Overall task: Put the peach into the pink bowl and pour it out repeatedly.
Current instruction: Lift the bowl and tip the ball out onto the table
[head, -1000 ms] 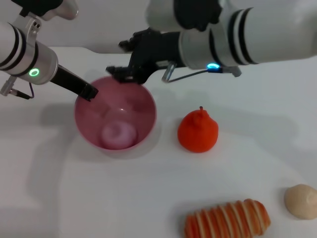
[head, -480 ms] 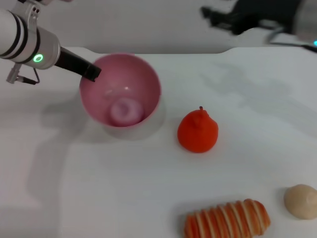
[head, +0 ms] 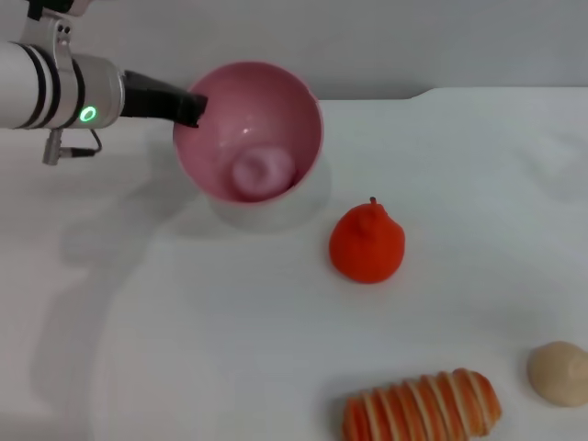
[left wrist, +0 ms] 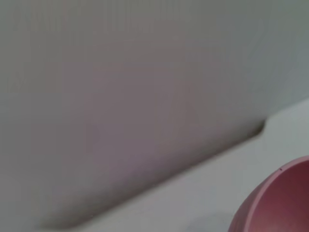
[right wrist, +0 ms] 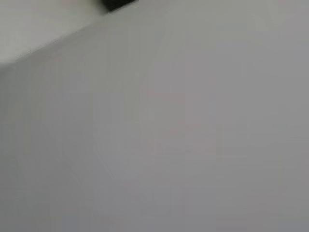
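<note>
The pink bowl [head: 250, 129] is lifted above the white table and tilted, its mouth facing me. The pale pink peach [head: 263, 171] lies inside it, low against the wall. My left gripper [head: 190, 108] is shut on the bowl's left rim and holds it up. A part of the bowl's rim [left wrist: 275, 200] also shows in the left wrist view. My right gripper is out of view in every frame; the right wrist view shows only a blank pale surface.
An orange-red pear-shaped fruit [head: 367, 243] stands on the table to the right of the bowl. A striped bread roll [head: 423, 406] lies at the front edge. A beige ball [head: 559, 372] sits at the front right.
The left gripper has raised the bowl up and to the right and tilted it further. The peach has slid inside it. The right arm has drawn back out of view.
</note>
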### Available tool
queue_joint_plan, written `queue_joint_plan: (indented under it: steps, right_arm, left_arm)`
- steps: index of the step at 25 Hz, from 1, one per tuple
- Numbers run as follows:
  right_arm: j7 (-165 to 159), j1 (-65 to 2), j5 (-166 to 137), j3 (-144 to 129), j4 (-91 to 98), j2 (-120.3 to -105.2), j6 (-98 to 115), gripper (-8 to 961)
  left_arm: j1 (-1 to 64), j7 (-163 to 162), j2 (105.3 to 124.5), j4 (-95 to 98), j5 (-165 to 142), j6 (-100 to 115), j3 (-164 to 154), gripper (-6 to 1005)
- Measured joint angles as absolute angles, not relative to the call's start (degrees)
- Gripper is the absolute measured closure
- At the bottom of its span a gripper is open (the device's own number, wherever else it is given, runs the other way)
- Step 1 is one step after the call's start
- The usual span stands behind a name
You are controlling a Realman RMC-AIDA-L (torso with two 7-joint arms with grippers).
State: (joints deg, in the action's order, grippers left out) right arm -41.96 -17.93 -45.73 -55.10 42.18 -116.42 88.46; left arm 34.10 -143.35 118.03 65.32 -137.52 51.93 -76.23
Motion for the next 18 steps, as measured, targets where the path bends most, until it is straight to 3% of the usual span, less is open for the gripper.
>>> queue_joint_plan:
  steps: [3, 18]
  right_arm:
    - [-28.78, -18.45, -31.70, -50.33, 30.46, -118.23, 91.32, 368]
    - [-23.98, -17.35, -20.32, -42.08, 22.10, -118.66, 93.07, 368]
  left_arm:
    - [31.28, -141.37, 118.07, 68.10, -136.10, 44.24, -81.68, 954]
    - [12.42, -131.75, 118.06, 72.98, -136.23, -13.65, -115.78, 953]
